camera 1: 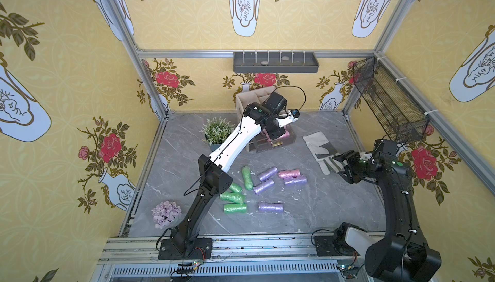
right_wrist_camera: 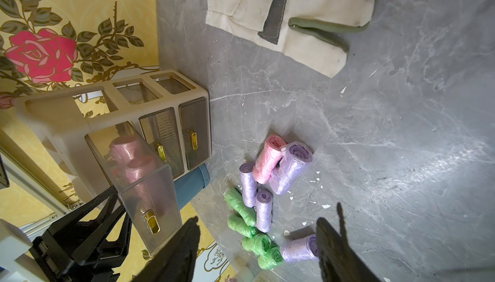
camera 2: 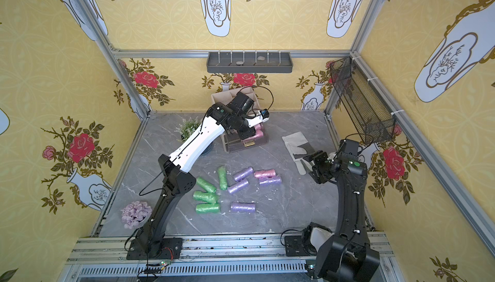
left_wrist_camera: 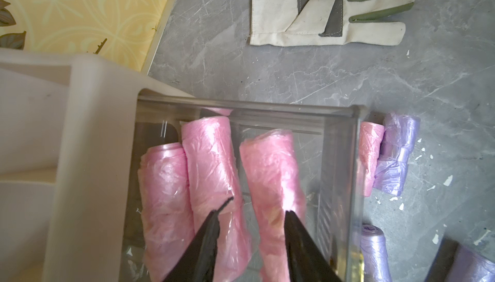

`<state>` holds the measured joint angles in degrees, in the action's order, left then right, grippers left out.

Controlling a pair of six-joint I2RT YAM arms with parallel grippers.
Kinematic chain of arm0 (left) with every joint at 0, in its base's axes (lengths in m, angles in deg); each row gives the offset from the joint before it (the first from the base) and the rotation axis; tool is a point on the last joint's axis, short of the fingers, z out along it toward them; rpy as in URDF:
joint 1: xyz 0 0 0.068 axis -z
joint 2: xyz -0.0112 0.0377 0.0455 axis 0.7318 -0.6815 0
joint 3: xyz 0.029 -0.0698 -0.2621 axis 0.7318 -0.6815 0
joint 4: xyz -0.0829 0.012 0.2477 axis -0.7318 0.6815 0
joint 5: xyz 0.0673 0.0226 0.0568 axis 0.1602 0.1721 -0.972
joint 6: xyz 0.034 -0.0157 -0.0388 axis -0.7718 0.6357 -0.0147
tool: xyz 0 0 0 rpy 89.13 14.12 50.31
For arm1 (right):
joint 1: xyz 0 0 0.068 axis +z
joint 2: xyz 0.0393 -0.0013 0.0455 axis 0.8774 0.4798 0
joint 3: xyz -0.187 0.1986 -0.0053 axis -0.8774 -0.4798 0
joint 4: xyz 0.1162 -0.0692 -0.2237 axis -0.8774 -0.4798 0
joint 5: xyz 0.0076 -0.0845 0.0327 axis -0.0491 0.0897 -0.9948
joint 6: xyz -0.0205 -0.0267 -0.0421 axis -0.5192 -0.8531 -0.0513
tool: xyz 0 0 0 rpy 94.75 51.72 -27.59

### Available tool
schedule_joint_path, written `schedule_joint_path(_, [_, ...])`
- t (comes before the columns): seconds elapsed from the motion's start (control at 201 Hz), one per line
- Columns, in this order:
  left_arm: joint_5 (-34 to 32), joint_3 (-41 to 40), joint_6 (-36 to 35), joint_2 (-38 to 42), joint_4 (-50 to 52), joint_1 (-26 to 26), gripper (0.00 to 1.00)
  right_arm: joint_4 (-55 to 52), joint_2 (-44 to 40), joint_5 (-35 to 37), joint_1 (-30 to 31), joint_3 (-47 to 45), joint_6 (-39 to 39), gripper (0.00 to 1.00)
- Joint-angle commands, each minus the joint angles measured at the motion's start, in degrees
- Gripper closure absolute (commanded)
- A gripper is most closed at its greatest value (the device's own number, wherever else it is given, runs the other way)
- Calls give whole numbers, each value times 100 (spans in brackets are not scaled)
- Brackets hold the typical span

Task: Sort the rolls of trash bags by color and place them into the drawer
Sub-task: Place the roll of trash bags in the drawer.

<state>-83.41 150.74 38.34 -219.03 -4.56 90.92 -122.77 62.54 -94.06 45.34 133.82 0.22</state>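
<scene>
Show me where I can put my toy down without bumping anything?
Bare tabletop lies between the glove, the lilac rolls and the right arm. Another patch lies before the front rail. Crowded: the green rolls and the drawer.

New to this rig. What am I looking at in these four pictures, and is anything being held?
Two robot arms stand at a tabletop. Both top views look down from overhead; each of the other two pictures comes from a camera on an arm's wrist. The left gripper hangs open over a clear drawer containing three pink rolls; it holds nothing. The right gripper is open and empty too. On the table lie green rolls, lilac rolls, a loose pink roll and a work glove.
</scene>
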Motion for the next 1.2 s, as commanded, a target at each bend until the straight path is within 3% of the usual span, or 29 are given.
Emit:
schedule_joint_path(0.0, [-4, 12, 32, 73, -167, -11, 57, 71, -30, -18, 8, 49, -22, 31])
schedule_joint_path(0.363, [-173, -206, 266, 773, -708, -2, 56, -135, -107, -9, 17, 269, 28, 31])
schedule_joint_path(0.622, [-525, -1027, 692, 2032, -1357, 24, 56, -360, -153, 97, 83, 599, 141, 30])
schedule_joint_path(0.742, [-1093, -1885, 1042, 2887, -1922, 33, 48, -360, -187, 239, 269, 675, 357, 30])
schedule_joint_path(0.976, [-1939, -4757, 1717, 5175, -3554, 33, 35, -122, -158, 818, 1245, 679, 1062, 30])
schedule_joint_path(1.19, [-2949, -6258, 2305, 6556, -3773, -11, 33, 198, -18, 1072, 1888, 537, 1596, 30])
